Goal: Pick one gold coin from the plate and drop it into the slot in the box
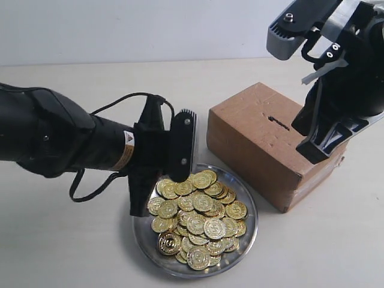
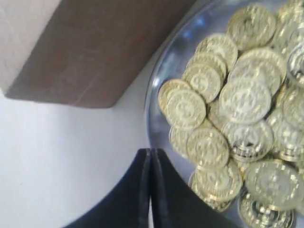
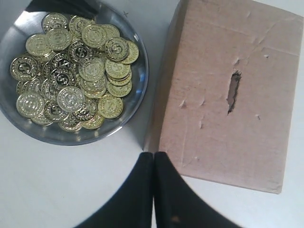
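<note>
- Lying nearest on the pale counter [image 1: 60, 252], the round silver plate [image 1: 254, 228] carries a heap of gold coins [image 1: 198, 219] stacked several deep.
- At the plate's far rim, on the side facing the box, the left tool [image 1: 179, 175] hangs tip-down, low over the topmost coins; whether it touches one I cannot tell.
- The left wrist view shows its two black fingers [image 2: 135, 199] pressed flat together, a narrow closed wedge, with their tips at the plate's rim.
- A black cable [image 1: 120, 99] loops out from the left arm, just behind that tool.
- Behind and to the right of the plate stands the brown cardboard box [image 1: 264, 156], scuffed and dented. Its near lower edge is just beside the plate's rim; I cannot tell whether they touch.
- On the box's top face sits the box slot [image 1: 278, 119], a short dark slit with ragged edges.
- Over the box's right end hovers the right tool [image 1: 313, 155], above the top face and well apart from the coins.
- In the right wrist view its fingers [image 3: 137, 199] are likewise closed tight against each other, their tips over one edge of the box's top.
</note>
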